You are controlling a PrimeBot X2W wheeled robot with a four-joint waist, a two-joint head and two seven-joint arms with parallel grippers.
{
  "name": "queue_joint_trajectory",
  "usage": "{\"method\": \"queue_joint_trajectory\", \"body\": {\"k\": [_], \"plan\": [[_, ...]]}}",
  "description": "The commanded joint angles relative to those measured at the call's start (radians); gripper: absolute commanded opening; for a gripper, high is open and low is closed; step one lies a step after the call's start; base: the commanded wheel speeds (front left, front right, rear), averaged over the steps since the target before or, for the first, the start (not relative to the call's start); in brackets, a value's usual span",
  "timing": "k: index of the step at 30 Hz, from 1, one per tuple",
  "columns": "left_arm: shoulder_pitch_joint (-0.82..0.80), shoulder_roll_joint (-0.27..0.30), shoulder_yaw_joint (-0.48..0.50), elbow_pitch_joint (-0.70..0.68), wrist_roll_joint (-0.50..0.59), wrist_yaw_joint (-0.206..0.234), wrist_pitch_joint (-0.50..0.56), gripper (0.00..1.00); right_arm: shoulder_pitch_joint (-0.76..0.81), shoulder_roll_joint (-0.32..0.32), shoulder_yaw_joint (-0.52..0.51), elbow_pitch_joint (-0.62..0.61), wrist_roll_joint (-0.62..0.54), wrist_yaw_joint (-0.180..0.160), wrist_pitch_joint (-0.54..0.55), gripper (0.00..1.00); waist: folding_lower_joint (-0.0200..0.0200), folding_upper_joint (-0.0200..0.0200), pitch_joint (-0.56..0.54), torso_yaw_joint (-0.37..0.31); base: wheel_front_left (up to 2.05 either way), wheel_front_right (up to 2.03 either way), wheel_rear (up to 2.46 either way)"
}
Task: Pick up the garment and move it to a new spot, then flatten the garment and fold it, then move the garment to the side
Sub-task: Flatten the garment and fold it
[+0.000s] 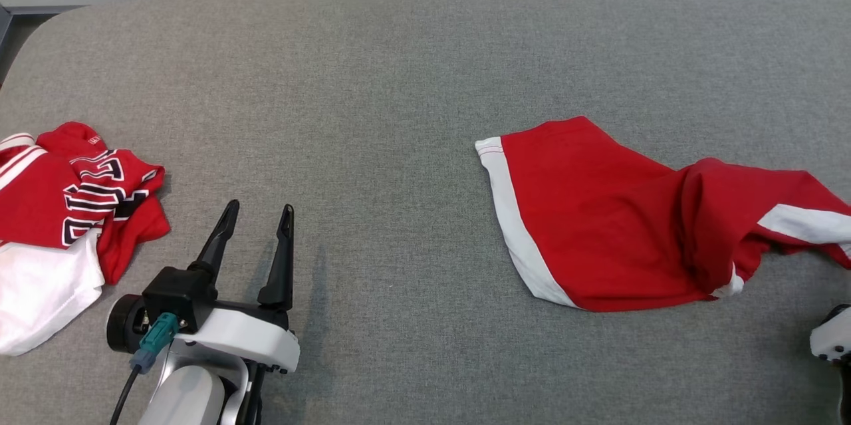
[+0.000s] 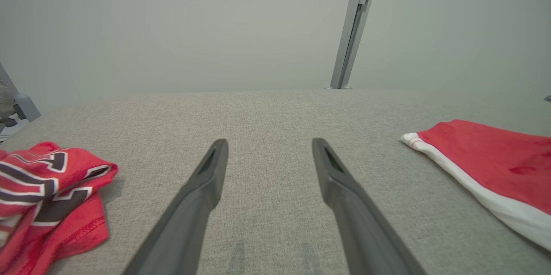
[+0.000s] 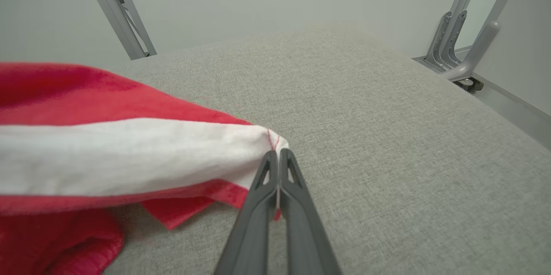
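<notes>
Starting left, a crumpled red-and-white pile [image 1: 66,199] sits at the bench [image 1: 372,79] edge, and near it the left gripper [image 1: 259,212] hovers over bare bench, fingers [image 1: 282,259] spread wide and empty, likely ready to take a corner. Over right, the red garment [image 1: 598,225] lies half-spread and rumpled, its white hem corner pinched tight between the closed fingers of the right gripper [image 3: 275,154], seemingly to pull it flat.

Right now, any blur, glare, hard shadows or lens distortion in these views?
Head view: even soft light, no glare, only a faint shadow beside the left gripper on the table. Left wrist view: sharp at centre, the crumpled jersey softens at the edge. Right wrist view: wide-angle bows the table; the red garment nearest the lens blurs.
</notes>
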Motion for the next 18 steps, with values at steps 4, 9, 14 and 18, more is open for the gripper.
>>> {"method": "queue_joint_trajectory", "body": {"k": [4,9,14,18], "plan": [[-0.006,0.004,0.005,0.005,0.008,-0.002,-0.004,1.0,-0.027,0.015,0.044,0.038,0.006,0.0,-0.037,1.0,0.0,-0.0001,-0.017,-0.005,0.0,0.0,0.0],[0.018,0.002,0.007,0.005,0.007,0.003,-0.004,1.0,0.003,0.047,0.086,-0.034,0.005,0.0,-0.05,1.0,0.0,-0.0001,-0.044,-0.011,0.0,0.0,0.0],[0.038,0.002,0.012,0.0,0.005,0.005,-0.004,1.0,0.05,0.077,0.111,-0.171,-0.014,0.0,-0.05,1.0,0.0,-0.0001,-0.069,-0.018,0.0,0.0,0.0],[0.063,0.002,0.02,-0.008,0.005,0.014,-0.004,1.0,0.108,0.1,0.143,-0.299,-0.035,0.0,-0.05,1.0,0.0,-0.0001,-0.097,-0.025,0.0,0.0,0.0]]}}
